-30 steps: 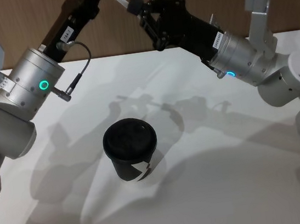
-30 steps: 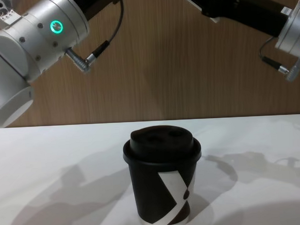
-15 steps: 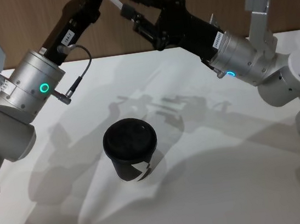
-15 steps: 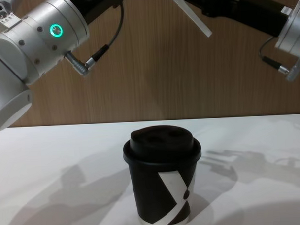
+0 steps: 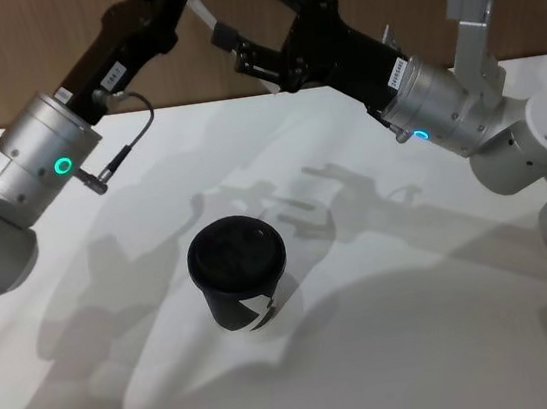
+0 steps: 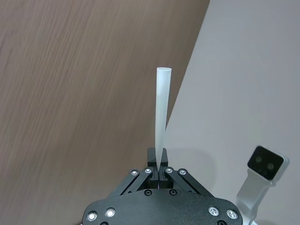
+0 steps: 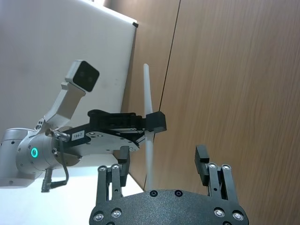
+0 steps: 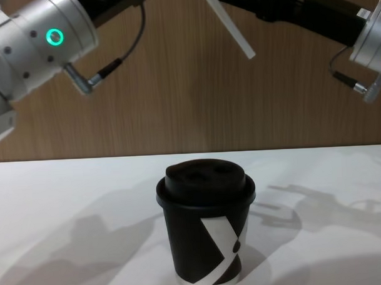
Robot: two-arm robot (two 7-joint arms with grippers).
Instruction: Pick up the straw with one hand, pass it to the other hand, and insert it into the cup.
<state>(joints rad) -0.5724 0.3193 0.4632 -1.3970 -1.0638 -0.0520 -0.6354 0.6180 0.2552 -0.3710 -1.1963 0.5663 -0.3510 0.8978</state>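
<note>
Straw (image 6: 161, 117) high in air, tilted, above cup (image 8: 206, 232) and farther back. Left gripper (image 6: 159, 161) pinches it near the middle, fingers closed tight on it. Right gripper (image 7: 162, 154) close by, wide open, holds nothing. Straw runs between its spread fingers (image 7: 123, 159), not touching. Cup stands upright on white table (image 5: 421, 326), lid on, well below both grippers.
</note>
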